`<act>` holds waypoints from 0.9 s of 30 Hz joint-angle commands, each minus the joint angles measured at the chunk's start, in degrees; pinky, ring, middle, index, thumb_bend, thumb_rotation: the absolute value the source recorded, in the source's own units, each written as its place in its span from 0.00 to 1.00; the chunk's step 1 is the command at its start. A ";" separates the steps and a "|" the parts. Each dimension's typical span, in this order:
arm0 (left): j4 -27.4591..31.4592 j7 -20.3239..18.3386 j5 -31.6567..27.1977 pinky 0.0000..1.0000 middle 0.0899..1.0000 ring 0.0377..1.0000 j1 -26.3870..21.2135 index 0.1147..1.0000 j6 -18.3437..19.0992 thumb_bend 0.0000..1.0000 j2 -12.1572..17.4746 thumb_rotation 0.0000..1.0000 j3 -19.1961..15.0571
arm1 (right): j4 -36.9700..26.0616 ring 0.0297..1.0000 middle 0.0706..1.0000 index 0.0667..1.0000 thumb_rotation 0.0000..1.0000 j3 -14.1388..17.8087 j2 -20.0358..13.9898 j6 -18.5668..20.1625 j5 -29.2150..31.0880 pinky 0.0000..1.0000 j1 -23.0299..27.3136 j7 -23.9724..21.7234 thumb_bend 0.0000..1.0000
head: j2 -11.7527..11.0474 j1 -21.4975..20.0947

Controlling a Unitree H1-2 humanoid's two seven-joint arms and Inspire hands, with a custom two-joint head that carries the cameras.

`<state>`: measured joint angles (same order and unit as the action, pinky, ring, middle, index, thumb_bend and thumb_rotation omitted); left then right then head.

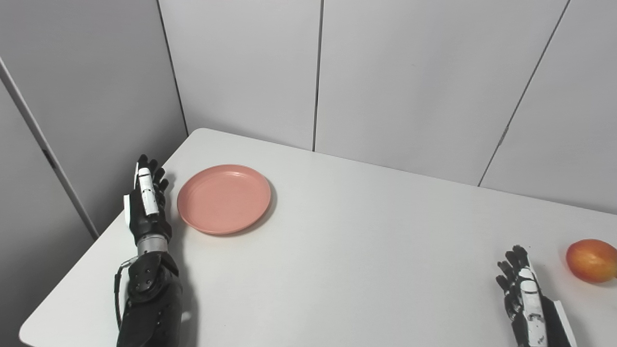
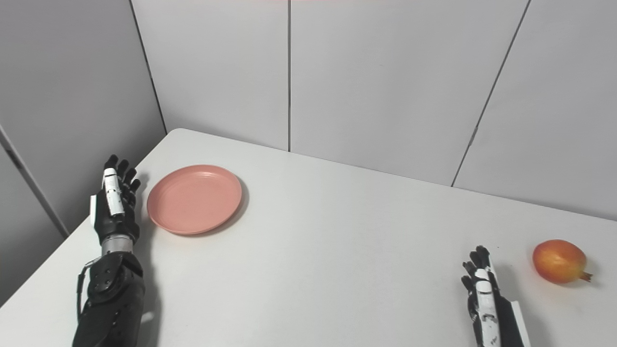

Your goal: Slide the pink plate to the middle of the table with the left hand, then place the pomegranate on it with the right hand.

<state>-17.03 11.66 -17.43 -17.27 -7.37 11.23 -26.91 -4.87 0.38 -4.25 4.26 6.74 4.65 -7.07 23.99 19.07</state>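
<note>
My left hand (image 1: 147, 202) stands empty, fingers apart, just left of the pink plate (image 1: 224, 198) at the table's (image 1: 337, 250) far-left corner; I'd press its rim flat, pushing steadily rightward; right hand (image 2: 484, 301) empty beside the pomegranate (image 2: 559, 261).

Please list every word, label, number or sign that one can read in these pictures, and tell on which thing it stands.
None: no readable text in either view.
pink plate: plain, no print.
pomegranate: no sticker visible.
left hand and right hand: white panels, no marking legible.
table and wall panels: blank.
</note>
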 commanded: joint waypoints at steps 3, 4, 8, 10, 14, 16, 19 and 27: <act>-0.65 -0.52 -0.21 0.93 0.94 0.93 -2.36 0.92 -2.77 0.35 1.55 1.00 -0.15 | -1.64 1.00 1.00 1.00 1.00 0.38 -0.50 -1.44 0.50 1.00 1.11 -0.31 0.18 | 0.12 0.04; -1.14 -0.84 -0.56 0.93 0.94 0.93 -2.48 0.92 -2.93 0.35 1.54 1.00 -0.17 | -1.51 1.00 1.00 1.00 1.00 0.39 -0.56 -1.59 0.66 1.00 1.14 -0.47 0.17 | 0.09 0.06; -3.17 -0.99 0.02 0.95 0.95 0.95 -2.73 0.95 -3.03 0.33 2.09 1.00 0.45 | -1.30 1.00 1.00 1.00 1.00 0.46 -0.55 -1.62 0.44 1.00 1.20 -0.33 0.18 | 0.05 0.01; -4.17 -0.75 0.81 0.95 0.95 0.94 -2.68 0.95 -3.09 0.34 2.40 1.00 0.96 | -1.39 1.00 1.00 1.00 1.00 0.52 -0.44 -1.38 0.47 1.00 1.20 -0.20 0.18 | 0.05 0.01; -4.81 -0.09 0.67 0.93 0.93 0.93 -2.78 0.93 -2.61 0.34 2.21 1.00 1.14 | -1.50 1.00 1.00 1.00 1.00 0.52 -0.42 -1.30 0.56 1.00 1.17 -0.24 0.18 | 0.08 0.02; -5.51 -0.16 0.45 0.93 0.93 0.93 -3.02 0.93 -2.64 0.33 2.25 1.00 1.15 | -1.55 1.00 1.00 1.00 1.00 0.53 -0.41 -1.31 0.53 1.00 1.16 -0.23 0.18 | 0.08 0.02; -6.27 -0.33 0.35 0.93 0.93 0.93 -3.31 0.93 -2.49 0.33 2.28 1.00 1.30 | -1.53 1.00 1.00 1.00 1.00 0.48 -0.47 -1.32 0.39 1.00 1.18 -0.25 0.17 | -0.05 0.06; -8.31 -0.82 0.90 0.94 0.93 0.93 -3.95 0.91 -3.02 0.35 2.05 1.00 2.31 | -1.59 1.00 1.00 1.00 1.00 0.35 -0.53 -1.44 -0.07 1.00 1.09 -0.16 0.17 | 0.03 -0.03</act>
<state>-24.30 11.30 -17.21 -20.57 -10.07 13.14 -25.37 -4.84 0.44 -4.30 4.26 6.62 4.65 -7.20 23.99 18.98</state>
